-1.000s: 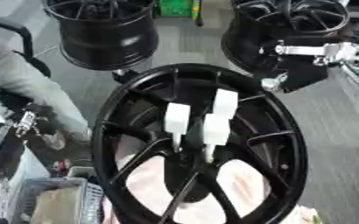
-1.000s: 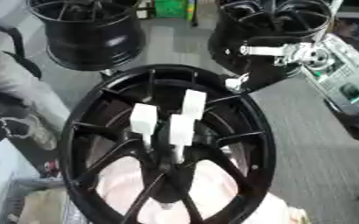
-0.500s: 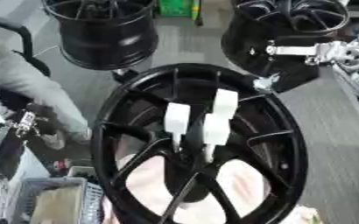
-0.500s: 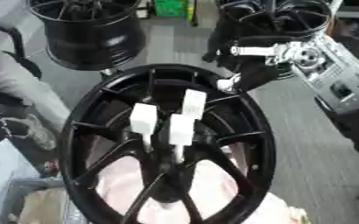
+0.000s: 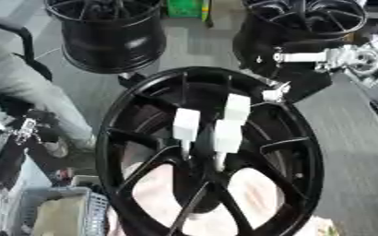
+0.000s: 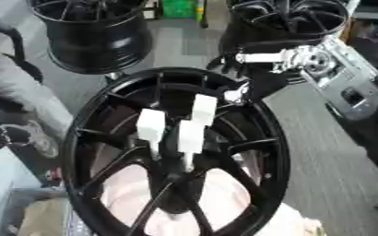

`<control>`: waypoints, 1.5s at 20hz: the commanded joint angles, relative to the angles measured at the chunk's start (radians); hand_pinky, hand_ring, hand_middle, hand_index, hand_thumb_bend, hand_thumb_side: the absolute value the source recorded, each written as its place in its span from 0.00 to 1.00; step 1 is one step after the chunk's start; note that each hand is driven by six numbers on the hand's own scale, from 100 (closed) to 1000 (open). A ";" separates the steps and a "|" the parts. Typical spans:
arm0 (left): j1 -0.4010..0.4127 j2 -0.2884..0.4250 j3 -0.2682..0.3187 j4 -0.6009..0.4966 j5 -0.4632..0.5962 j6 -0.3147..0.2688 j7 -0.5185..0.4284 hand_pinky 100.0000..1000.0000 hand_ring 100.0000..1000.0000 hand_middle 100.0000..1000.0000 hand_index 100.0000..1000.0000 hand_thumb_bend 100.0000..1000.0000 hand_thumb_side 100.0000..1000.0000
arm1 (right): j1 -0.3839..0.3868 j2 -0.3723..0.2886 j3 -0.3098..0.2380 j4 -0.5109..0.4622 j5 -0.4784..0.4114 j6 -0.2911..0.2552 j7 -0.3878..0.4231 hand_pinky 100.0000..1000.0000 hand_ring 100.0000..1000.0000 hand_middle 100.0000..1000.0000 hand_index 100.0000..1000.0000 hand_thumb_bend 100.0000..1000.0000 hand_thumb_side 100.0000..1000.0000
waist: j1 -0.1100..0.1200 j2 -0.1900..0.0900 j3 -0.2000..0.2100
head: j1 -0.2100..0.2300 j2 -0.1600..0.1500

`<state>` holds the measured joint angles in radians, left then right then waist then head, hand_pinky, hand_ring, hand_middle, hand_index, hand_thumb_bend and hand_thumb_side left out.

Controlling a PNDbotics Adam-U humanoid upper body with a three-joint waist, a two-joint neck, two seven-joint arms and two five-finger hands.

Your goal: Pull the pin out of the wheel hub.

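Filling the middle of both views, the black wheel hub has three white-headed pins standing near its centre. The right hand reaches its upper rim; its fingers show clearly against black, open and holding nothing. The left hand is unseen.

wheel hub: glossy black metal | pins: matt white heads | floor: grey, matt

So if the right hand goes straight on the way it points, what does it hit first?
Likely the wheel hub, at its upper-right rim; the right hand points down-left toward it. Depth is unclear.
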<state>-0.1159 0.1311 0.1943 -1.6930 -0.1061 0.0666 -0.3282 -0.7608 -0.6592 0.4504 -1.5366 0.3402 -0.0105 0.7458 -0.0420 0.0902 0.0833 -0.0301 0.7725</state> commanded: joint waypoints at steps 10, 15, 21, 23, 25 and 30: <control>-0.008 0.015 -0.004 -0.012 0.000 -0.002 -0.004 0.62 0.57 0.59 0.70 0.00 0.78 | -0.016 0.003 0.011 -0.058 -0.015 0.002 0.029 0.77 0.91 0.95 1.00 0.01 0.58 | 0.002 -0.010 -0.001 | -0.004 -0.003; -0.007 0.016 -0.005 -0.012 -0.001 -0.002 -0.004 0.62 0.57 0.59 0.70 0.00 0.78 | -0.014 0.022 0.026 -0.055 -0.026 0.000 0.035 0.77 0.91 0.95 1.00 0.00 0.59 | 0.002 -0.009 0.000 | -0.004 -0.003; -0.007 0.015 -0.005 -0.012 -0.001 -0.001 -0.005 0.62 0.57 0.60 0.70 0.00 0.78 | -0.011 0.030 0.034 -0.054 -0.032 -0.001 0.039 0.76 0.91 0.95 1.00 0.00 0.60 | 0.001 -0.010 0.000 | -0.005 -0.003; -0.007 0.015 -0.005 -0.012 -0.001 -0.001 -0.004 0.62 0.57 0.60 0.70 0.00 0.78 | -0.011 0.033 0.038 -0.056 -0.034 -0.003 0.042 0.76 0.91 0.95 1.00 0.00 0.60 | 0.001 -0.010 0.000 | -0.006 -0.003; -0.007 0.015 -0.006 -0.013 -0.001 0.000 -0.004 0.62 0.57 0.60 0.70 0.00 0.78 | -0.011 0.035 0.042 -0.060 -0.037 -0.005 0.045 0.76 0.91 0.95 1.00 0.00 0.59 | 0.001 -0.010 0.000 | -0.006 -0.003; -0.008 0.015 -0.006 -0.013 -0.001 0.000 -0.004 0.62 0.57 0.60 0.70 0.00 0.78 | 0.024 0.004 0.041 -0.112 -0.057 -0.008 0.047 0.76 0.91 0.95 1.00 0.00 0.60 | 0.000 -0.009 0.001 | -0.006 -0.003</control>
<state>-0.1157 0.1311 0.1885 -1.6930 -0.1068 0.0670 -0.3294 -0.7243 -0.6205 0.5003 -1.6194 0.2964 -0.0168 0.7912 -0.0446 0.0904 0.0833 -0.0336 0.7725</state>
